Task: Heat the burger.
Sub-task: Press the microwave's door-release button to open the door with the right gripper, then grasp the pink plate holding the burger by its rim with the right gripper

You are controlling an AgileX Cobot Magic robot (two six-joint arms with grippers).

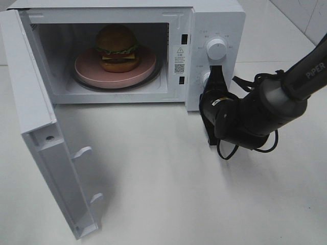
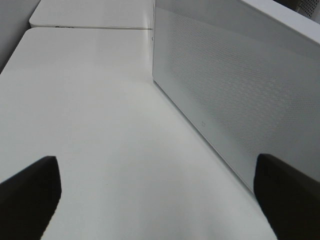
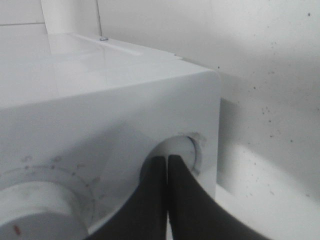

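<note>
burger (image 1: 117, 48) loaded in the microwave (image 1: 214, 20); right gripper (image 3: 166, 165), closed on nothing, is placed at the button below the knobs; left gripper (image 2: 155, 160) is spread wide. closing the door (image 1: 30, 102) is judged next.

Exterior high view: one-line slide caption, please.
Burger on pink plate inside the open microwave; right hand, shut, at the button below its knobs.

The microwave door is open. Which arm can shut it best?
Probably left. The left gripper is open, right beside the outside of the door, ready to push. The right gripper is shut at the button below the knobs, away from the door.
</note>
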